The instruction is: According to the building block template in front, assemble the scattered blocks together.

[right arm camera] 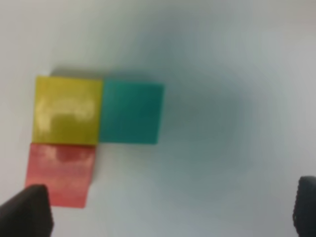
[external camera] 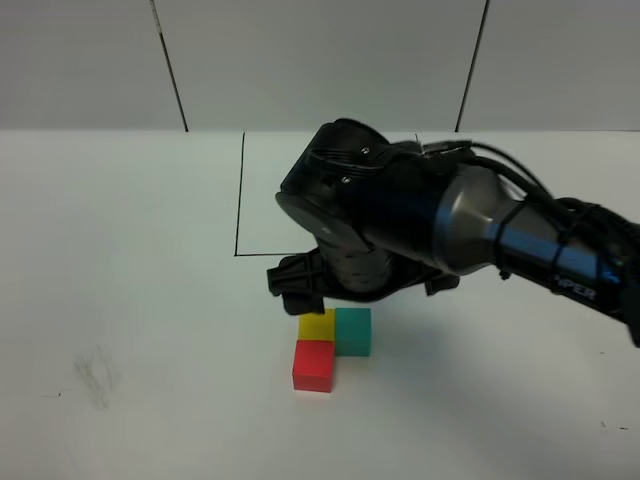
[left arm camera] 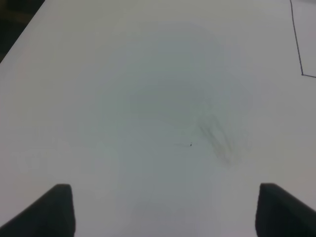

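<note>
Right arm (external camera: 520, 235) label, partly legible: "PER".

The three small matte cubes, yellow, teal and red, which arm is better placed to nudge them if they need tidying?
Probably the right. Its end effector hangs open directly over the yellow cube, teal cube and red cube. The left wrist view shows only bare white table.

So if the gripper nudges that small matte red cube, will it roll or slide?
The small matte red cube probably slides rather than rolls: flat faces, squat shape. It looks rigid. Pushed toward the yellow cube it touches, both would likely shift together.
</note>
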`<move>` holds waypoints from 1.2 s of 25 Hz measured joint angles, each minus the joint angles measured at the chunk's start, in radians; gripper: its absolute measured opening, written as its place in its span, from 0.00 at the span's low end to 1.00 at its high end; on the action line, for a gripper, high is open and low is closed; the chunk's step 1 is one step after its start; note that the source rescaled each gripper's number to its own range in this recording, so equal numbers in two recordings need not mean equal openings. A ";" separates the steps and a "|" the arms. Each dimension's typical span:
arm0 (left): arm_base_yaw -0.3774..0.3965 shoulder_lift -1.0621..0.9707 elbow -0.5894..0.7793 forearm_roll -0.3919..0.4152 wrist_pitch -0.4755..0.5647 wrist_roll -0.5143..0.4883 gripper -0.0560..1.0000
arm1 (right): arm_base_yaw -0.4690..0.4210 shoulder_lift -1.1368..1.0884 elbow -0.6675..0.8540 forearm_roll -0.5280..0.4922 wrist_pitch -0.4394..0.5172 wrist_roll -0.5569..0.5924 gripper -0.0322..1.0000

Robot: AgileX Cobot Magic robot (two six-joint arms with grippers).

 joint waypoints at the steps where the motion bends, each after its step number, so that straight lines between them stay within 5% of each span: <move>1: 0.000 0.000 0.000 0.000 0.000 0.000 0.66 | 0.000 -0.023 0.000 -0.048 0.003 -0.005 0.99; 7: 0.000 0.000 0.000 0.000 0.000 0.000 0.66 | -0.022 -0.161 0.015 -0.256 0.007 -0.097 0.99; 12: 0.000 0.000 0.000 0.000 0.000 0.000 0.66 | -0.148 -0.292 0.017 -0.308 0.008 -0.425 1.00; 21: 0.000 0.000 0.000 0.000 0.000 0.000 0.66 | -0.628 -0.533 0.021 -0.071 0.014 -0.991 1.00; 26: 0.000 0.000 0.000 0.000 0.000 0.000 0.66 | -0.865 -0.713 0.061 0.007 0.016 -1.070 1.00; 30: 0.000 0.000 0.000 0.000 0.000 0.000 0.66 | -0.924 -0.904 0.161 0.023 0.016 -1.074 1.00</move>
